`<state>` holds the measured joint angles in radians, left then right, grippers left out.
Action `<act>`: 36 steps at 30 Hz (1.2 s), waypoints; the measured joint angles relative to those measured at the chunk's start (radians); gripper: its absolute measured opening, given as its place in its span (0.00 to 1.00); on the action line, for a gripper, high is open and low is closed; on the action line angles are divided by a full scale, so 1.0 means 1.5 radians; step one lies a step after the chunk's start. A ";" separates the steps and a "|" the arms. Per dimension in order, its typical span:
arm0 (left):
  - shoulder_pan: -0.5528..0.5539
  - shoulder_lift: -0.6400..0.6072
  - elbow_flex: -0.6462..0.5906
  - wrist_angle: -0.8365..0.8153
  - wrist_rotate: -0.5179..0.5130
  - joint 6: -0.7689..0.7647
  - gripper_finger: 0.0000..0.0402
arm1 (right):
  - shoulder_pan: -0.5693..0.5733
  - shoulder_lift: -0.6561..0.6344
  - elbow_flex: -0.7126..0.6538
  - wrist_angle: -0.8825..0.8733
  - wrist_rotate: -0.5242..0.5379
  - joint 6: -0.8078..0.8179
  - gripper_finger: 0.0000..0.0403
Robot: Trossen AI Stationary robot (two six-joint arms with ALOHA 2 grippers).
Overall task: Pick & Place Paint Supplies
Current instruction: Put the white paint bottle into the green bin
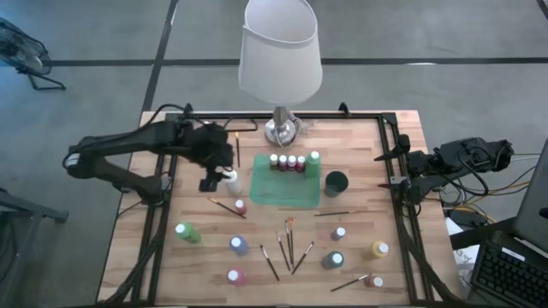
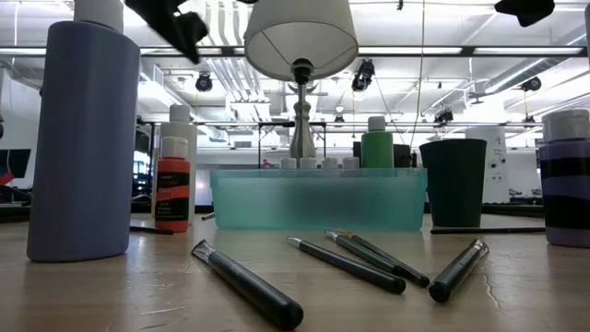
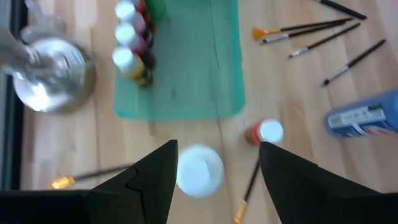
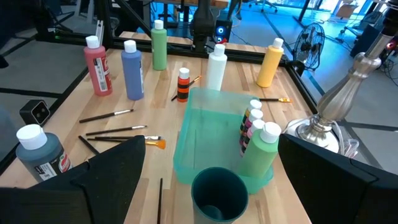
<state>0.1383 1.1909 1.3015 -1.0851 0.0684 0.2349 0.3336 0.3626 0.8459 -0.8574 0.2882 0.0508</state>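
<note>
Above white bottle (image 3: pixel 199 169), left gripper (image 3: pixel 214 171) hangs spread, fingers either side of its round cap, not gripping.
Bottle stands on wood table (image 1: pixel 360 269) just beside translucent green tray (image 1: pixel 285 186); thin brushes (image 1: pixel 287 244) lie scattered. Right gripper (image 4: pixel 208 186) waits agape at table edge.

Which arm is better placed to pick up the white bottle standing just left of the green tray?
The left. Its gripper hangs open right over the white bottle, whose cap shows between its fingers in the left wrist view. The right gripper waits open at the table's right edge, beyond the green tray.
</note>
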 joint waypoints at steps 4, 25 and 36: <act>0.000 -0.043 -0.063 0.001 0.000 -0.034 0.57 | 0.000 0.000 0.000 0.000 0.000 0.000 0.90; 0.003 -0.063 -0.184 0.089 -0.043 -0.073 0.57 | 0.000 0.000 0.000 0.000 0.000 -0.001 0.90; 0.006 -0.063 -0.192 0.137 -0.047 -0.076 0.57 | 0.000 0.000 0.000 0.000 0.000 0.000 0.90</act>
<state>0.1466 1.0969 1.0129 -0.8789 -0.0017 0.1208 0.3338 0.3626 0.8459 -0.8571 0.2882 0.0509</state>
